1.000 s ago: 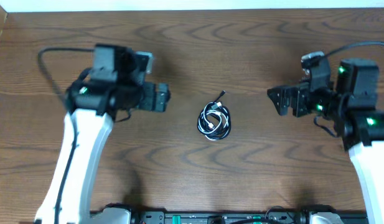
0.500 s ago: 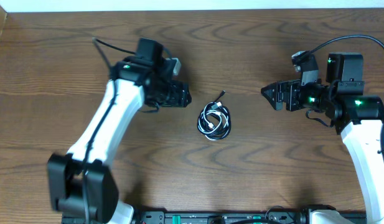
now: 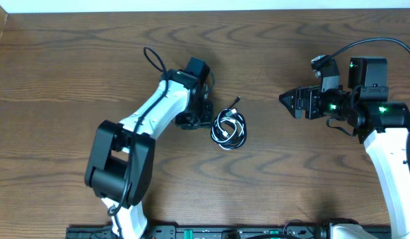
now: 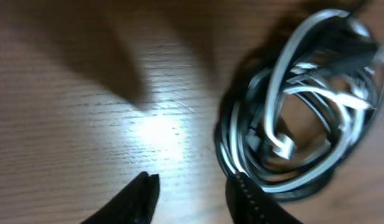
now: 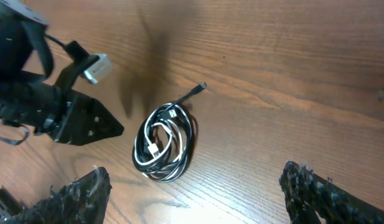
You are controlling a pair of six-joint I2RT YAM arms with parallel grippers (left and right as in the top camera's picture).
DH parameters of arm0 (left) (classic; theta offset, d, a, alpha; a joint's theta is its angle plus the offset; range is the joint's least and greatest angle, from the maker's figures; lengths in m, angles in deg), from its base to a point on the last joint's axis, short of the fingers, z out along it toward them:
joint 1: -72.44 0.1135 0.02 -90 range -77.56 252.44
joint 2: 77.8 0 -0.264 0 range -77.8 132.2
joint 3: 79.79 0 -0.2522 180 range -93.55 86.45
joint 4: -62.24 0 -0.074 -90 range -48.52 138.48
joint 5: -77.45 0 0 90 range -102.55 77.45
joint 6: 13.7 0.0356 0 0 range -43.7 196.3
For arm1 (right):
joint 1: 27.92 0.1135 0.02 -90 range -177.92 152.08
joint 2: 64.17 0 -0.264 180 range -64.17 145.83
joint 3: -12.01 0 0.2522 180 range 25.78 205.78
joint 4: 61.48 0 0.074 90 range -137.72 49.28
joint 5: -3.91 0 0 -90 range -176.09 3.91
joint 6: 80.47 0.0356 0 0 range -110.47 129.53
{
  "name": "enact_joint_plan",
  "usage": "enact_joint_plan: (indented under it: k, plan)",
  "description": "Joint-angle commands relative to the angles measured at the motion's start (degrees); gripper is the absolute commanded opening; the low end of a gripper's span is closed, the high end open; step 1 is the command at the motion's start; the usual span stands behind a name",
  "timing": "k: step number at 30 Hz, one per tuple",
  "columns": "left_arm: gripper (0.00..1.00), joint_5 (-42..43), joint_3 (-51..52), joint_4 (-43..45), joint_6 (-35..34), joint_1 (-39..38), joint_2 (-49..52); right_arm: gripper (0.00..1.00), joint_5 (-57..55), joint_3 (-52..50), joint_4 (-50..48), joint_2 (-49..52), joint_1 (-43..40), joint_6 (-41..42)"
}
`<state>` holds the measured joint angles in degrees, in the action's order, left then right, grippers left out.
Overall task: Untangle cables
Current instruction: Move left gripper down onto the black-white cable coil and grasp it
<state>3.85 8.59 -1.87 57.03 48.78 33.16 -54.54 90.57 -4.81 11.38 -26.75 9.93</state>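
Observation:
The cables [image 3: 229,127] lie in one small coil at the table's middle, black and white loops wound together. A black plug end [image 3: 238,101] sticks out at the top. In the left wrist view the coil [image 4: 297,106] fills the right side, with a white plug [image 4: 282,146] inside it. My left gripper [image 3: 205,121] is low at the coil's left edge. It [image 4: 193,190] stands open a little, bare wood between its jaws, and its right finger [image 4: 241,186] is at the coil's rim. My right gripper [image 3: 288,101] is open wide, well right of the coil [image 5: 163,143].
The wooden table [image 3: 72,60] runs to a pale edge at the back. The left arm's own thick black wire [image 3: 151,56] loops above its wrist. In the right wrist view the left gripper [image 5: 86,124] shows left of the coil.
My left arm has swung right and down to the coil's left edge, and its jaws have narrowed. My right gripper shifted slightly left early on and has held still since.

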Motion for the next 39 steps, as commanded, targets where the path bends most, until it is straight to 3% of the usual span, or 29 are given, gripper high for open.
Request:
enact_joint_plan:
  k: [1, 9, 13, 31, 39]
  plan:
    - [0.38, -2.1, -1.1, 0.3, -2.5, -0.9, 1.4, 0.84, 0.9, 1.1, 0.2, 0.1, -0.3, 0.2]
    - [0.37, -1.6, -1.1, 1.9, -2.3, -2.1, 1.5, 0.85, 0.9, 1.1, 0.2, 0.1, -0.3, 0.2]
    - [0.37, 2.2, -0.6, 2.9, 1.7, -2.3, 1.5, 0.85, 1.0, 1.1, 0.2, 0.1, -0.3, 0.2]
    - [0.36, 2.0, 4.6, 9.6, 1.2, -2.6, 1.6, 0.87, 0.9, 1.1, 1.5, 0.1, -0.3, 0.2]
    - [0.29, 2.0, 5.4, 11.6, -0.4, -2.6, 3.0, 0.87, 0.9, 1.1, 1.4, 0.1, -0.3, 0.2]
